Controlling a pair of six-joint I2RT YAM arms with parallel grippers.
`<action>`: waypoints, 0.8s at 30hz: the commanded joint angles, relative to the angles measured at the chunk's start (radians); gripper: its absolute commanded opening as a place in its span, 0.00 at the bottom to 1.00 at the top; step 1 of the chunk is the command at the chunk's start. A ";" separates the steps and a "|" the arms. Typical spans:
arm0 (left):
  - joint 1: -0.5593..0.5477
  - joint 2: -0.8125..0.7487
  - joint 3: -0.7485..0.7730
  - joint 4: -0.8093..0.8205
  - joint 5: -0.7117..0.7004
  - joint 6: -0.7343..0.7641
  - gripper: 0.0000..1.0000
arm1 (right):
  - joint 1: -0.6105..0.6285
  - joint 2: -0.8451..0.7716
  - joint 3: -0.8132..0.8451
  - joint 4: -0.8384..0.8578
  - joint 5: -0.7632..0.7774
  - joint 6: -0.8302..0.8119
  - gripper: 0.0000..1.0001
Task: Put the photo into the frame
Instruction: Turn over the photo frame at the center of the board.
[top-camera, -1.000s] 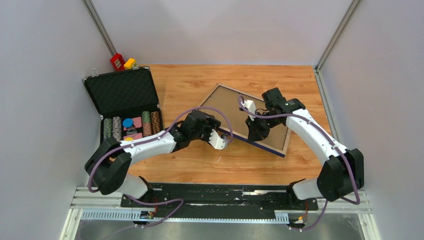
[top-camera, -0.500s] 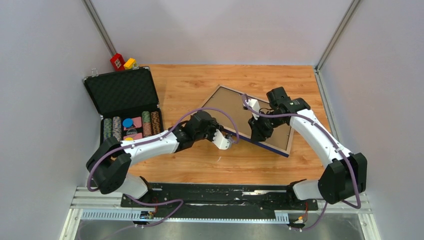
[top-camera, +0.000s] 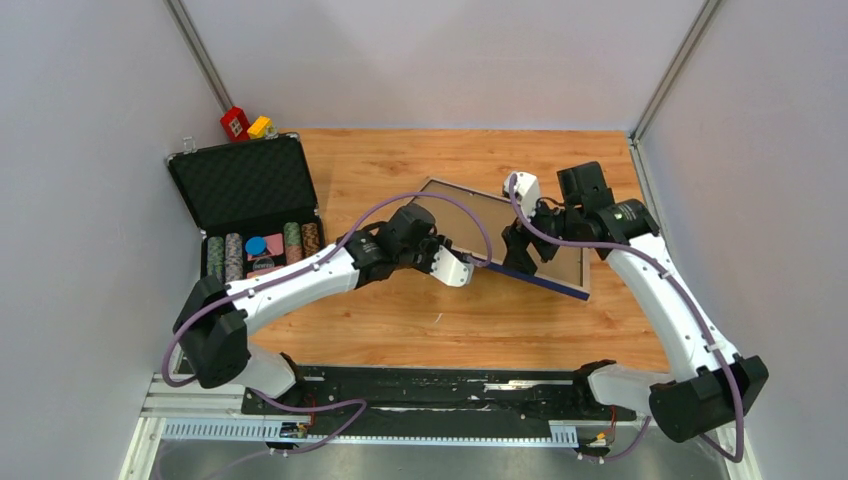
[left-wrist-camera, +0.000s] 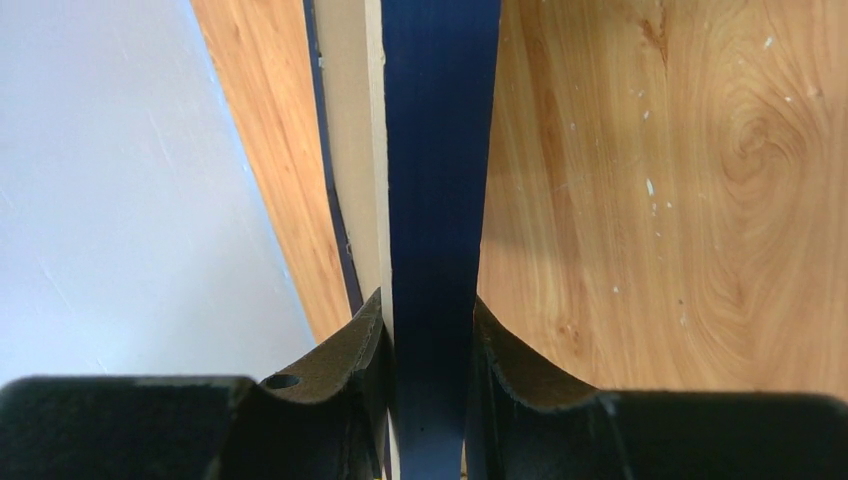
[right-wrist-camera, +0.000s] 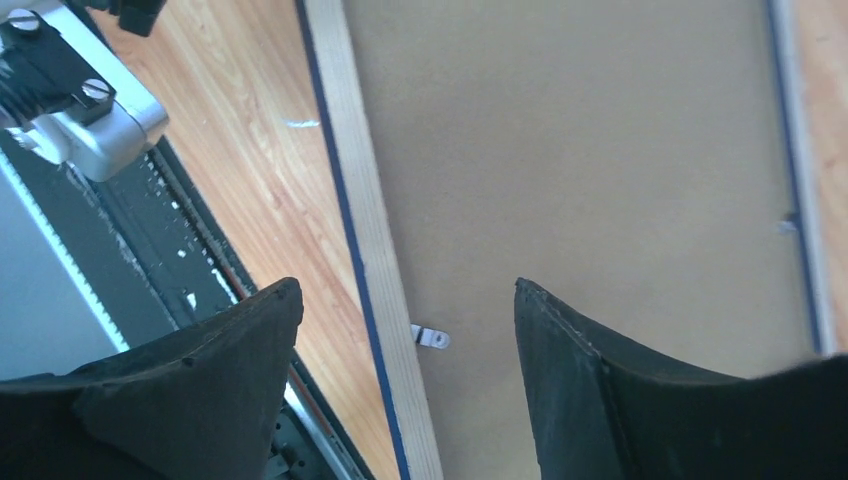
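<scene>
Well to the left of the left pincer (top-camera: 460, 268), an open black case of poker chips (top-camera: 250, 215) lies on the tabletop (top-camera: 400, 160). The left pincer is clamped on the frame (top-camera: 550, 283). In its wrist view, one finger (left-wrist-camera: 355, 345) presses each side of the navy-blue edge (left-wrist-camera: 435, 150). The frame reaches from this pincer rightward beneath the right pincer (top-camera: 520, 255), its tan back and the brown backing panel (top-camera: 455, 215) facing up. The right pincer (right-wrist-camera: 405, 290) has its fingers (right-wrist-camera: 570, 340) apart, gripping nothing. It sits over the frame's tan rim (right-wrist-camera: 360, 200), with a small metal tab (right-wrist-camera: 430, 337) between its fingers.
</scene>
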 joint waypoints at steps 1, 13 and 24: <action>-0.001 -0.067 0.125 -0.186 -0.028 -0.080 0.00 | -0.006 -0.071 0.059 0.068 0.080 0.045 0.77; 0.002 -0.082 0.261 -0.359 -0.043 -0.048 0.00 | -0.005 -0.200 0.091 0.063 0.107 -0.002 0.82; 0.033 -0.020 0.476 -0.548 -0.011 -0.045 0.00 | 0.045 -0.194 0.164 -0.018 0.086 -0.032 0.84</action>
